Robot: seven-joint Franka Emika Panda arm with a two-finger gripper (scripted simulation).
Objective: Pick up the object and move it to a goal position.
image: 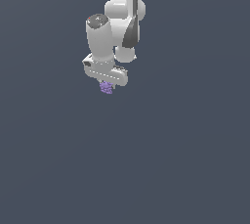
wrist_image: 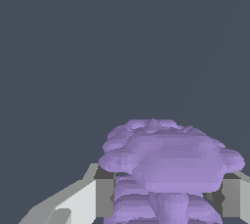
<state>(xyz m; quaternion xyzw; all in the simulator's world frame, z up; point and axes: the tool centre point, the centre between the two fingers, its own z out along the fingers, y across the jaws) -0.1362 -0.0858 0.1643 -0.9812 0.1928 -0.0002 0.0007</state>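
Fingers [wrist_image: 104, 197] of the tool [image: 106, 85] apparently clamp the purple clump [wrist_image: 168, 169].

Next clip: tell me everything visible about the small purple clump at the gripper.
The purple clump is light purple and lumpy, built of rounded bumps like a bunch of grapes, with a matte, evenly coloured surface. In the wrist view it sits between the two grey fingers of the white gripper, which flank it on both sides. In the exterior view it shows as a tiny bit poking out below the gripper, much smaller than it.
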